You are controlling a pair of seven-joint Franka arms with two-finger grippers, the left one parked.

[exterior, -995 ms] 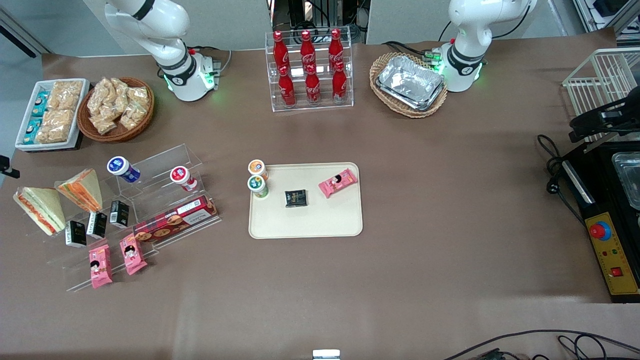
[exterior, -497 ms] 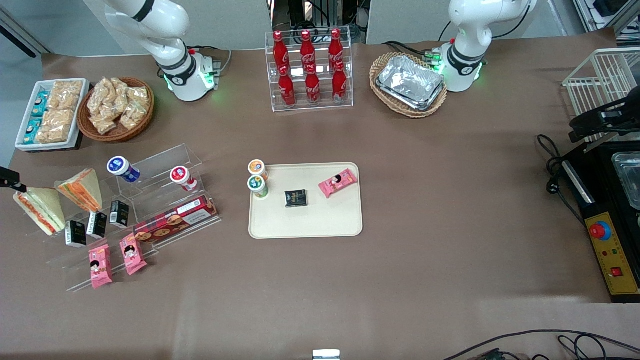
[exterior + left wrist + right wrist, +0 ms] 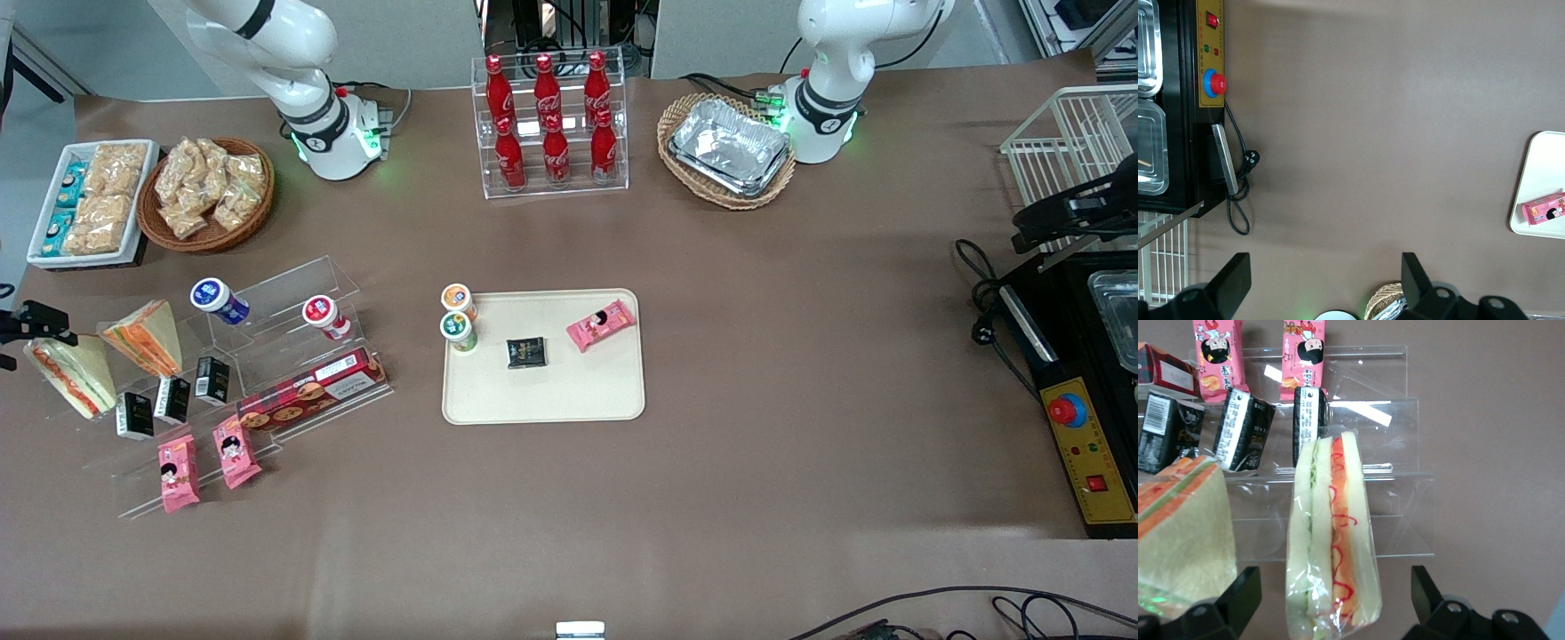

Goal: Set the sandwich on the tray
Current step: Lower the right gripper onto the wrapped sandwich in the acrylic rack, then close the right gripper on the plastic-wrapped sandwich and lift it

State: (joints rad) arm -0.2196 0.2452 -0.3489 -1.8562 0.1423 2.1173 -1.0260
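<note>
The sandwich point(image 3: 73, 373), a clear-wrapped wedge of pale bread with red and white filling, lies on the acrylic display at the working arm's end of the table. In the right wrist view the sandwich point(image 3: 1331, 533) stands between my open fingers, one finger point(image 3: 1238, 593) on each side, not touching it. My gripper point(image 3: 1333, 597) also shows in the front view point(image 3: 36, 322), just above the sandwich's end farther from the front camera. The cream-beige tray point(image 3: 551, 391) sits at mid-table, and its corner shows in the left wrist view point(image 3: 1541, 167).
The orange-striped wedge sandwich point(image 3: 147, 336) lies right beside the sandwich. Black cartons point(image 3: 1245, 430), pink snack packs point(image 3: 178, 473) and a red biscuit box point(image 3: 311, 387) sit on the acrylic steps. On the tray are two cups point(image 3: 458, 329), a black packet point(image 3: 525, 352) and a pink pack point(image 3: 602, 324).
My gripper has moved in from the edge of the front view to a spot just over the sandwich. Nothing else has moved.
</note>
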